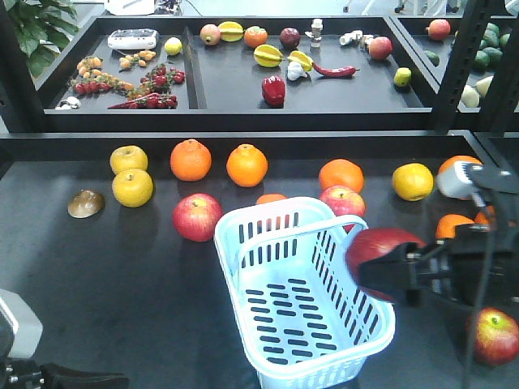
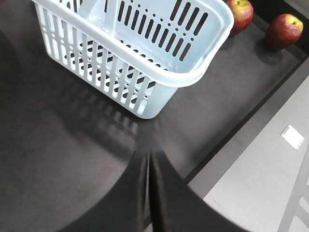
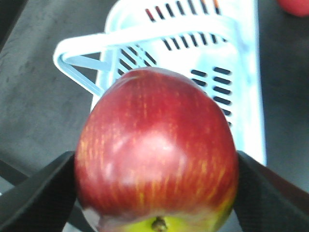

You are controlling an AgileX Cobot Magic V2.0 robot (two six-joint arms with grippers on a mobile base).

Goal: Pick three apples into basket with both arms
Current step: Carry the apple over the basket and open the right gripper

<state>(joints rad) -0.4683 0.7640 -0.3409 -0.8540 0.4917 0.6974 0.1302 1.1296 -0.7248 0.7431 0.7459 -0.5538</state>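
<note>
Right hand pinches one apple at right centre, just beside the basket rim; carry it over the opening, lower, release gently; left hand pressed together, empty

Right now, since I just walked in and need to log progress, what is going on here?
The right gripper is shut on a red apple, holding it in the air at the right rim of the pale blue basket, which is empty. The left gripper is shut on nothing near the basket's front. Other red apples lie on the table.
</note>
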